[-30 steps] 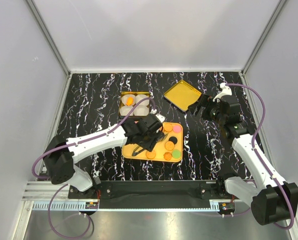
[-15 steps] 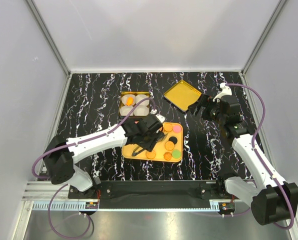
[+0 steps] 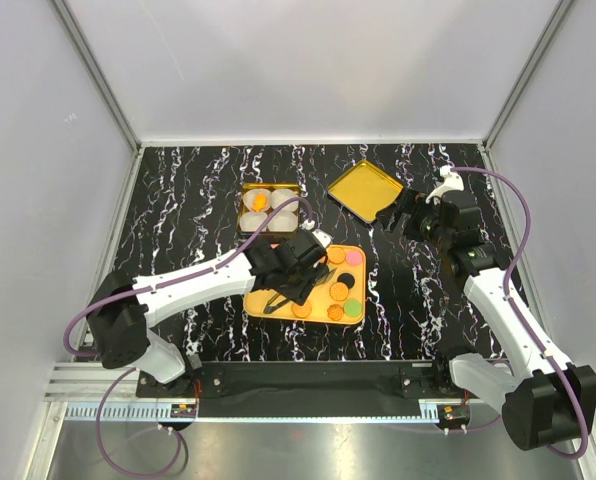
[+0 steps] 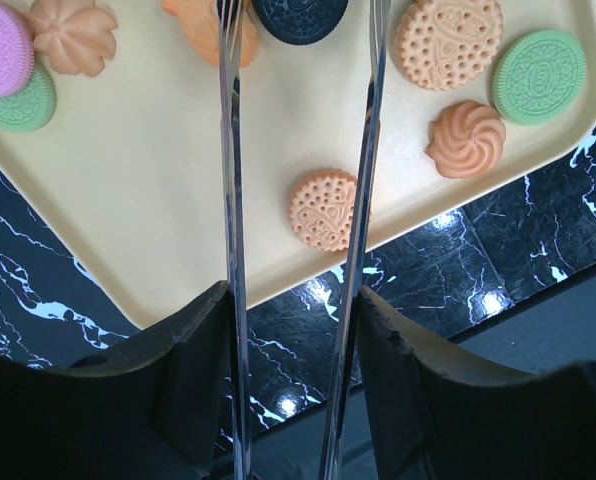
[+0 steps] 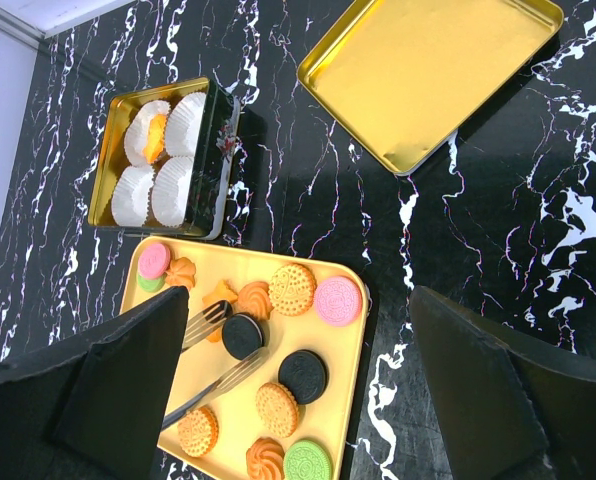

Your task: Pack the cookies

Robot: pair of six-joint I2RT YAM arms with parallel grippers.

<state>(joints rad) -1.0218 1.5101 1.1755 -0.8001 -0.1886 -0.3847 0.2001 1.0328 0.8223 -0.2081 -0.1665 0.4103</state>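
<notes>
Several cookies lie on a yellow tray [image 3: 261,297]: orange, black, pink [image 5: 338,300] and green [image 4: 538,75]. My left gripper [image 3: 292,272] is shut on metal tongs [image 4: 233,200]. The tong tips sit on either side of a black cookie [image 5: 243,336], low over the tray [image 4: 158,200]. A second black cookie [image 5: 303,375] lies to its right. A gold tin [image 3: 244,190] holds white paper cups [image 5: 163,160], and one cup holds an orange cookie [image 5: 150,135]. My right gripper [image 3: 403,215] is open and empty, above the table right of the tray.
The tin's gold lid [image 3: 366,190] lies upside down at the back right, just left of my right gripper. The tin stands just behind the tray's left half. The table is black marble with white walls on three sides.
My left gripper with the tongs has stayed in place over the tray. The right arm has not moved.
</notes>
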